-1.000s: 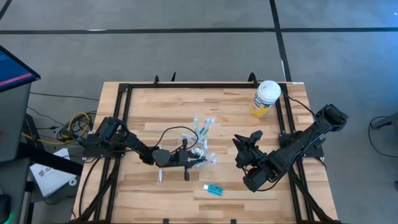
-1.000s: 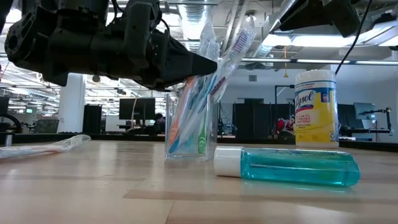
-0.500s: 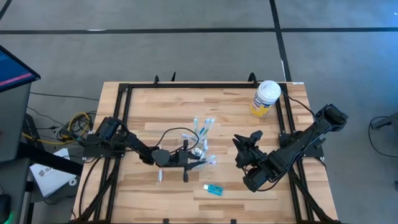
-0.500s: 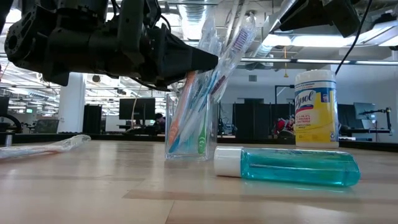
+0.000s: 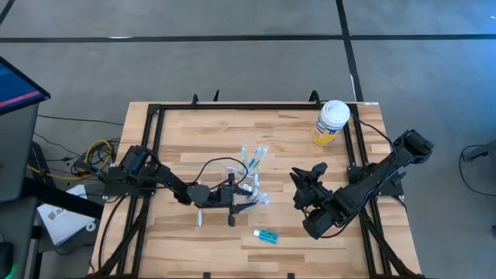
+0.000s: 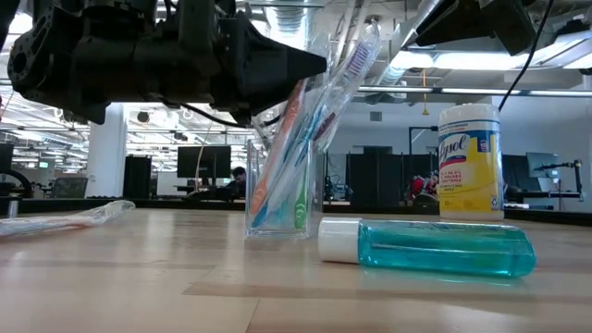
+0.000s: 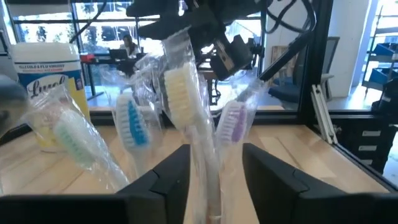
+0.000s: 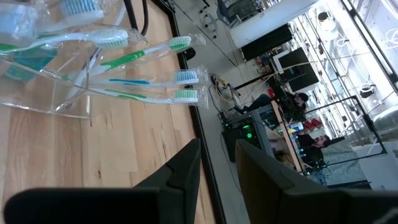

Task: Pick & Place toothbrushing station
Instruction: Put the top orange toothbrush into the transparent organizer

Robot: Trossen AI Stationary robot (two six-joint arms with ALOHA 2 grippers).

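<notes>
A clear tumbler [image 6: 282, 199] stands upright on the wooden table, near its middle, with several wrapped toothbrushes [image 6: 347, 65] sticking out of it. My left gripper [image 6: 319, 65] reaches in level from the table's left, just above the tumbler's rim [image 5: 246, 190]. It is open, with a white-bristled brush [image 7: 180, 93] between its fingers. A blue white-capped tube [image 6: 435, 248] lies on its side near the front edge. My right gripper [image 5: 306, 174] hovers open and empty to the tumbler's right. My left gripper [image 7: 216, 180] stands open around the wrapped handle [image 7: 202, 165] of the white-bristled toothbrush. I cannot tell whether either finger touches the wrapper. The fingers come level from the table's left and lie across the handle. The brush stands tilted in the tumbler.
Green and blue toothbrushes [image 5: 253, 157] stand in the tumbler, also seen as brushes [image 8: 149, 81] in the right wrist view. One wrapped white toothbrush [image 5: 199, 219] lies near the left arm. A yellow container with a white lid [image 5: 332, 122] stands at the far right corner.
My left gripper has opened and its tip has tipped slightly upward over the tumbler. The orange-handled brush in the tumbler now leans more toward the right than before.
</notes>
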